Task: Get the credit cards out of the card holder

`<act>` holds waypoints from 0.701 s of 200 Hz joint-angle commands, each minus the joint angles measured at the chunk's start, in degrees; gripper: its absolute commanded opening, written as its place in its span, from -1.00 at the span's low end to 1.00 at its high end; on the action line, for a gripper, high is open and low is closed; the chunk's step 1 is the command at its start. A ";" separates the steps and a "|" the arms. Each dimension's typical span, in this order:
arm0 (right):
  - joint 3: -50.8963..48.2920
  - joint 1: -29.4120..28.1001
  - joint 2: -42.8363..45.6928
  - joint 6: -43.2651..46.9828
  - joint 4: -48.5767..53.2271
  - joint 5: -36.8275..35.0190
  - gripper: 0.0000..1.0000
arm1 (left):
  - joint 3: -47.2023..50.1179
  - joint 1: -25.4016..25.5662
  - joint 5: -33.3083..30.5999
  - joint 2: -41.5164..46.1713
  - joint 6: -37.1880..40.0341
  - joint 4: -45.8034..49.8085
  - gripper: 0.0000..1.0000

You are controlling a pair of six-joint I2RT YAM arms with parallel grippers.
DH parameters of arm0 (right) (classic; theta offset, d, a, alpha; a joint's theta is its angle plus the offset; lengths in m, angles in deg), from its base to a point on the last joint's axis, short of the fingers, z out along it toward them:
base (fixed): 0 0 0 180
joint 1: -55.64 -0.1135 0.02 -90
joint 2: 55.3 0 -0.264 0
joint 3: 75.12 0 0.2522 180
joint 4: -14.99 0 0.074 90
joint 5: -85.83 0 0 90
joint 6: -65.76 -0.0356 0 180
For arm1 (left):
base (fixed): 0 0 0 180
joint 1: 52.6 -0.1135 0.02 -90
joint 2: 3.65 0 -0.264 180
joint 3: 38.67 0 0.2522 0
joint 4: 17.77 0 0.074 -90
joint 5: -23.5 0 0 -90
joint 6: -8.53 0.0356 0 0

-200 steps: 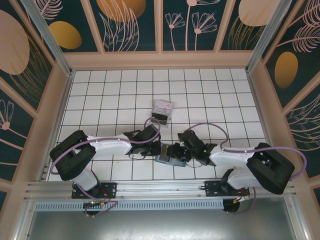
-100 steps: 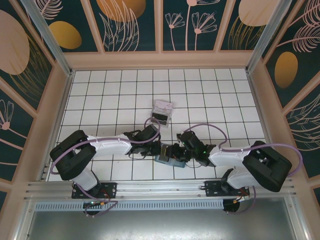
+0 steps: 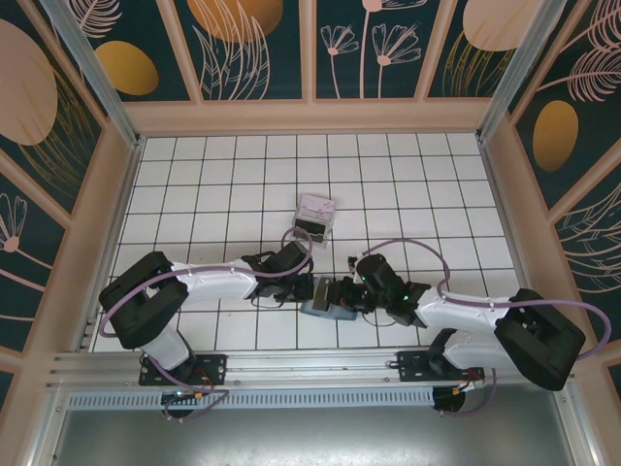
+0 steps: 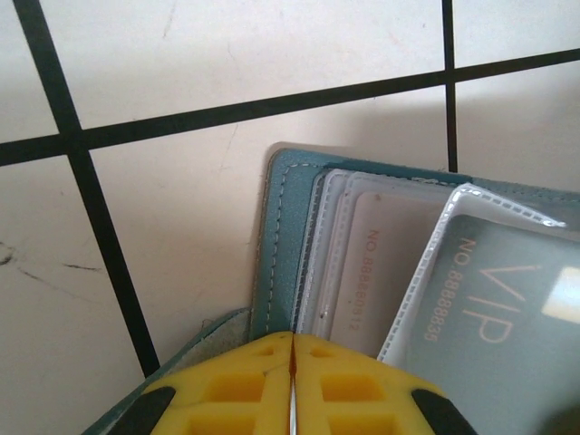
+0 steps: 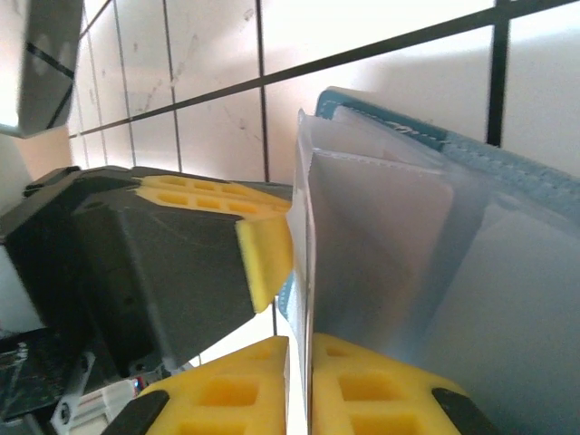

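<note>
Low at centre of the top view, the card holder (image 3: 325, 311) lies open on the bench (image 3: 233, 175), long axis left to right. The left pincer (image 3: 312, 290) is pressed together on its edge; the right pincer (image 3: 341, 293) pinches its clear sleeve (image 5: 381, 236). A pale card (image 4: 381, 263) and a grey VIP card (image 4: 494, 308) sit inside sleeves. A small pale-and-dark object (image 3: 315, 216) lies well apart above.

Teal on a black-ruled white table (image 4: 181, 54)!
We're seeing the card holder (image 4: 276, 245) in blue-teal with pale stitching, one pinkish-white card (image 4: 381, 263), one grey card (image 4: 489, 308) lettered VIP in cream, bright yellow pads on the left gripper (image 4: 292, 349) and right gripper (image 5: 299, 362), purple cables (image 3: 403, 242), and dark floral walls (image 3: 262, 49) with gold discs.
</note>
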 commanded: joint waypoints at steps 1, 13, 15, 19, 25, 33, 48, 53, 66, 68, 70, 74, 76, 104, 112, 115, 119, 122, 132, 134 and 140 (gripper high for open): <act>0.63 0.35 0.93 0.86 4.21 -2.64 -0.80 | -0.65 -0.16 0.57 -1.56 0.93 2.56 -0.81; 1.68 0.40 0.86 1.39 7.44 -3.81 -0.85 | -0.72 -0.12 0.62 -1.63 0.89 2.64 -0.81; 1.83 0.40 0.85 1.50 7.83 -3.95 -0.85 | -0.76 -0.15 0.61 -1.63 0.99 2.71 -0.81; 2.10 0.40 0.88 1.72 8.58 -4.15 -0.86 | -0.82 -0.18 0.61 -1.70 0.97 2.74 -0.81; 2.45 0.40 1.03 2.01 9.61 -4.36 -0.87 | -0.81 -0.17 0.61 -1.76 0.94 2.85 -0.81; 2.74 0.38 1.34 2.31 10.60 -4.68 -0.88 | -0.90 -0.19 0.61 -1.80 0.94 2.83 -0.81; 3.13 0.40 2.14 2.63 12.29 -5.06 -0.88 | -0.95 -0.19 0.63 -2.00 0.98 2.84 -0.81; 3.23 0.44 2.32 2.83 12.85 -5.13 -0.88 | -0.99 -0.15 0.61 -2.07 1.08 2.78 -0.81; 3.47 0.56 2.74 3.18 14.17 -5.24 -0.88 | -0.99 -0.20 0.69 -2.28 1.05 2.73 -0.81; 3.49 0.57 2.81 3.29 14.37 -5.32 -0.87 | -0.96 -0.21 0.67 -2.36 1.07 2.73 -0.81; 3.49 0.57 2.90 3.32 14.53 -5.34 -0.87 | -0.95 -0.17 0.69 -2.34 1.10 2.67 -0.81; 3.60 0.65 2.98 3.40 15.02 -5.35 -0.86 | -0.95 -0.19 0.70 -2.39 1.09 2.65 -0.81; 3.59 0.66 3.03 3.48 15.27 -5.42 -0.85 | -0.97 -0.19 0.70 -2.41 1.02 2.67 -0.81; 3.50 1.01 3.89 3.76 16.67 -5.64 -0.75 | -0.95 -0.20 0.78 -2.72 1.09 2.56 -0.81; 3.33 1.15 4.08 3.75 16.42 -5.44 -0.74 | -0.95 -0.19 0.87 -2.76 1.03 2.47 -0.81; 3.32 1.11 4.18 3.74 16.27 -5.36 -0.75 | -0.95 -0.19 0.86 -2.74 1.07 2.49 -0.81; 3.24 1.16 4.31 3.76 15.92 -5.20 -0.75 | -1.03 -0.19 0.87 -2.76 1.09 2.49 -0.81; 3.16 1.17 4.38 3.72 15.74 -5.11 -0.75 | -1.05 -0.19 0.84 -2.77 1.11 2.47 -0.81; 3.06 1.16 4.63 3.68 15.23 -4.96 -0.76 | -1.15 -0.11 0.87 -2.85 1.09 2.47 -0.81; 2.99 1.18 4.71 3.68 15.14 -4.92 -0.76 | -1.13 -0.15 0.90 -2.85 1.10 2.47 -0.81; 2.97 1.25 4.76 3.66 15.14 -4.89 -0.77 | -1.14 -0.21 0.84 -2.85 1.10 2.47 -0.81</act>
